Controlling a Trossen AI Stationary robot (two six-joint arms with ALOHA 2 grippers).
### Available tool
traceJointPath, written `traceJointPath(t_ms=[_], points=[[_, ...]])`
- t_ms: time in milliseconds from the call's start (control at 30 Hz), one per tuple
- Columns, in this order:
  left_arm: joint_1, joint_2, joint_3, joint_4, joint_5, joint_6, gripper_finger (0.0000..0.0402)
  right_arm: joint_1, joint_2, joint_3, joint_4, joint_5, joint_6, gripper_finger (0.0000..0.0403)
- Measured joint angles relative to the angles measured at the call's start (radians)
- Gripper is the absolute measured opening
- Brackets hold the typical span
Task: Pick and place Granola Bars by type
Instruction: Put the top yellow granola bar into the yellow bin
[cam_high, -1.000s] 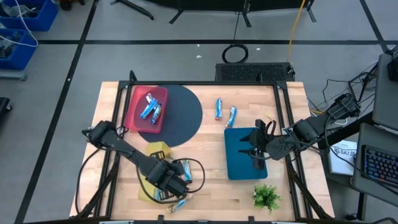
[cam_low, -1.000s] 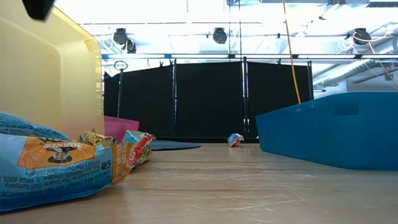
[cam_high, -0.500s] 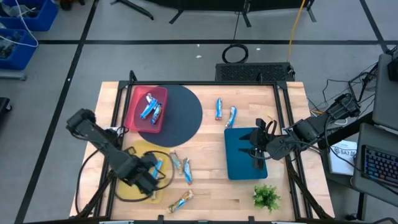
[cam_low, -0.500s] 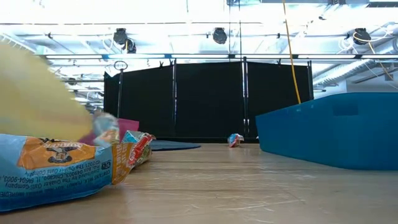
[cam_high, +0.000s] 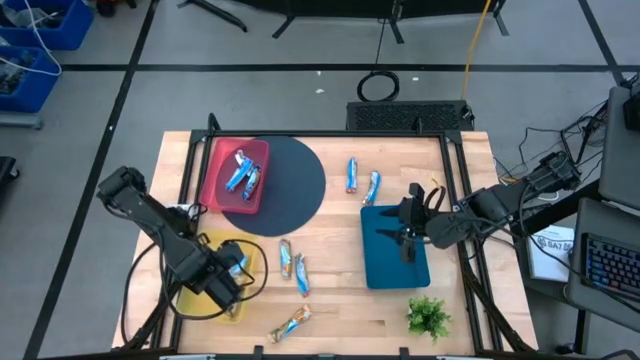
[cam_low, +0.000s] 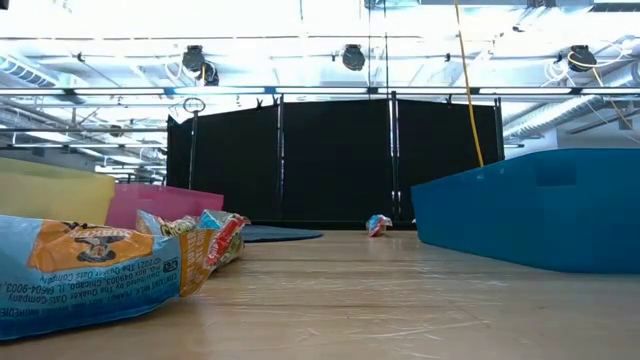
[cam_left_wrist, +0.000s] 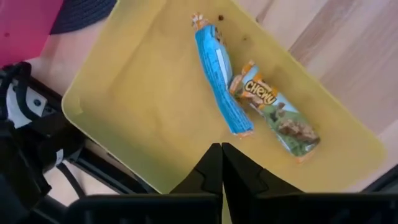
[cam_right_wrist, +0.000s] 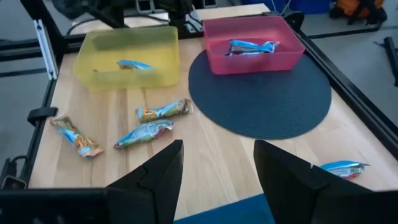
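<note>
A yellow bin (cam_high: 205, 300) (cam_right_wrist: 127, 59) stands flat at the table's near left and holds two bars, one blue (cam_left_wrist: 221, 87) and one blue and tan (cam_left_wrist: 277, 115). My left gripper (cam_high: 222, 278) (cam_left_wrist: 221, 149) hangs shut over that bin. The red bin (cam_high: 240, 172) holds blue bars (cam_right_wrist: 252, 45). Loose bars lie on the wood: two at the far middle (cam_high: 352, 173) (cam_high: 371, 186), two mid-table (cam_high: 285, 258) (cam_high: 301, 275), one near the front edge (cam_high: 290, 322). My right gripper (cam_high: 405, 235) (cam_right_wrist: 214, 180) is open over the blue bin (cam_high: 392, 245). My left gripper points down into the yellow bin with its shut fingertips above the bin's floor, close to one wall (cam_left_wrist: 155, 177). I cannot tell whether it touches the bin. My right gripper touches nothing.
The red bin sits on a round dark mat (cam_high: 295, 185). A small green plant (cam_high: 428, 316) stands at the near right corner. In the low view a bar (cam_low: 90, 265) fills the near left, and the blue bin (cam_low: 530, 210) rises on the right. Bare wood lies between the bins.
The yellow bin, tipped up on end a second ago, has swung down flat and moved toward the table's left edge. My left gripper went with it, away from the loose bars, which now lie uncovered. My right gripper has shifted slightly toward the table's far side.
</note>
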Motion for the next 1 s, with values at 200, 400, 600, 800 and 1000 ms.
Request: traceJointPath(t_ms=[200,400,600,800,1000], points=[[-0.001,0.0,-0.105,0.107,0.02,0.042,0.001,-0.013,0.01,0.0,0.022,-0.001,-0.003,0.0187],[0.092,0.001,-0.15,0.308,-0.14,0.043,0.0007,-0.017,0.016,-0.051,0.048,-0.003,0.032,0.0187],[0.282,0.014,-0.151,0.486,-0.195,0.035,0.0019,-0.017,0.016,-0.144,0.137,-0.066,0.081,0.0187],[0.41,0.013,-0.151,0.612,-0.132,0.018,0.0035,-0.017,0.016,-0.191,0.162,-0.137,0.087,0.0187],[0.46,0.013,-0.151,0.632,-0.108,-0.102,0.0078,-0.015,0.016,-0.193,0.163,-0.137,0.009,0.0187]])
